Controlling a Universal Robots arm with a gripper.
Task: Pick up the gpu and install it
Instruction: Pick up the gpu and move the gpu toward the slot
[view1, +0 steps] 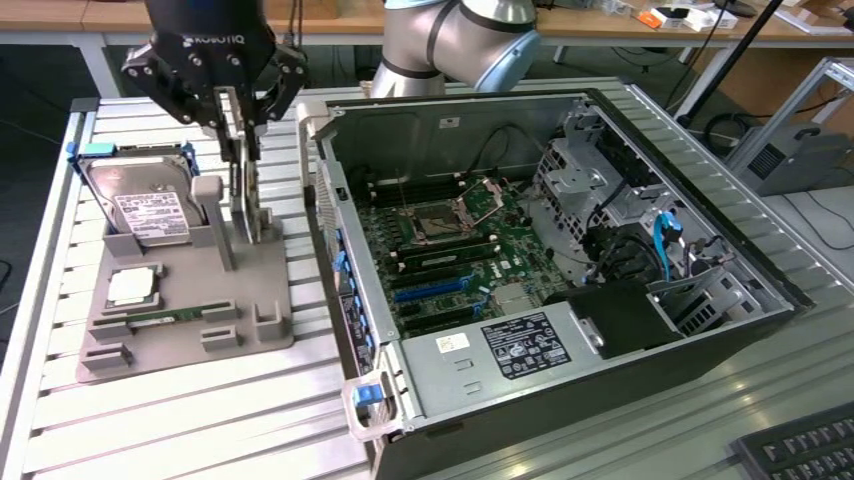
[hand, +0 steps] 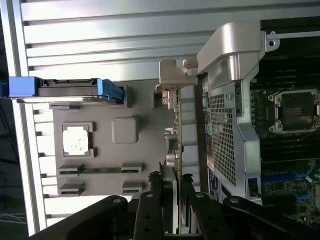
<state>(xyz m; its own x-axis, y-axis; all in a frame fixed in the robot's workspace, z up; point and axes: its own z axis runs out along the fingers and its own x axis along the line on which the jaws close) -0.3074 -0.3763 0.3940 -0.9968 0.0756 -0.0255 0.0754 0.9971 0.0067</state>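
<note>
Grey holder tray (view1: 187, 335) on the tabletop (view1: 174, 425) carries a hard drive (view1: 147, 205) at the exterior view's left. Beside it the gpu (view1: 248, 200) stands on edge. The pincer (view1: 236, 125) looks clamped on its top edge. Best lifted straight up, untwisted, clear of the open case (view1: 534, 105). The wrist view shows the card centred between the fingers (hand: 149, 210); the exterior view shows it standing upright.

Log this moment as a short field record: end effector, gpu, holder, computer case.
end effector: at the gpu's upper edge, directly above the holder
gpu: upright on edge in the grey holder, beside the hard drive
computer case: open, motherboard exposed
install status: gpu not yet in the case
</note>
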